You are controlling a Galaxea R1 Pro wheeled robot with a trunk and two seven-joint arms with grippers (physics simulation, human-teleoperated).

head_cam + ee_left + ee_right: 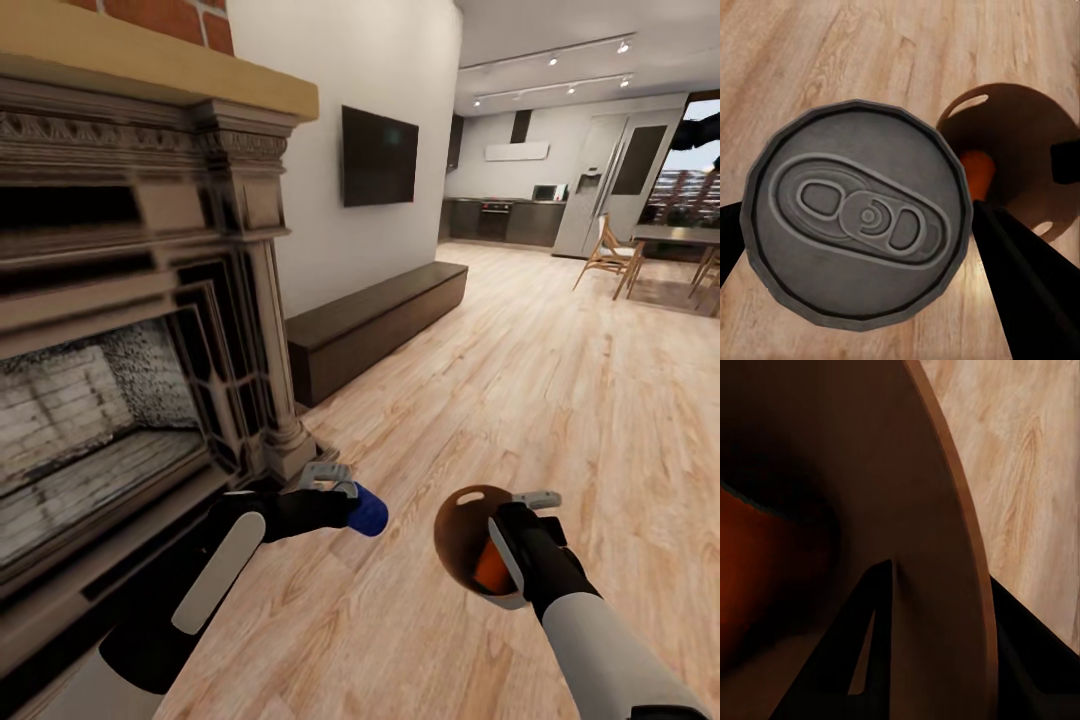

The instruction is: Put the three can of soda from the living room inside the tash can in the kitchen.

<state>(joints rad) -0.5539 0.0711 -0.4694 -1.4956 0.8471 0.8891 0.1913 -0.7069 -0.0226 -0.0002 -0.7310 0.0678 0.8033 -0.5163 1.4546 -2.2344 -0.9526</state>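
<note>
My left gripper [348, 500] is shut on a dark blue can of soda [369, 511], held sideways above the wood floor. The left wrist view looks straight at that can's grey top [859, 221], with a dark finger on either side. My right gripper [512, 545] is shut on the wall of the brown trash can [455, 545], tilted with its mouth toward the blue can. An orange can of soda [490, 566] lies inside it. Beyond the blue can, the left wrist view shows the trash can [1020, 127] and the orange can [977, 171]. Up close, the trash can wall [922, 510] runs between my right fingers [847, 667].
An ornate dark fireplace [130, 330] under red brick stands close on the left. A long low dark bench [380, 320] and a black TV [378, 157] line the wall. Light wood floor [520, 380] runs toward the kitchen [505, 215]. Wooden chairs [608, 255] and a table stand far right.
</note>
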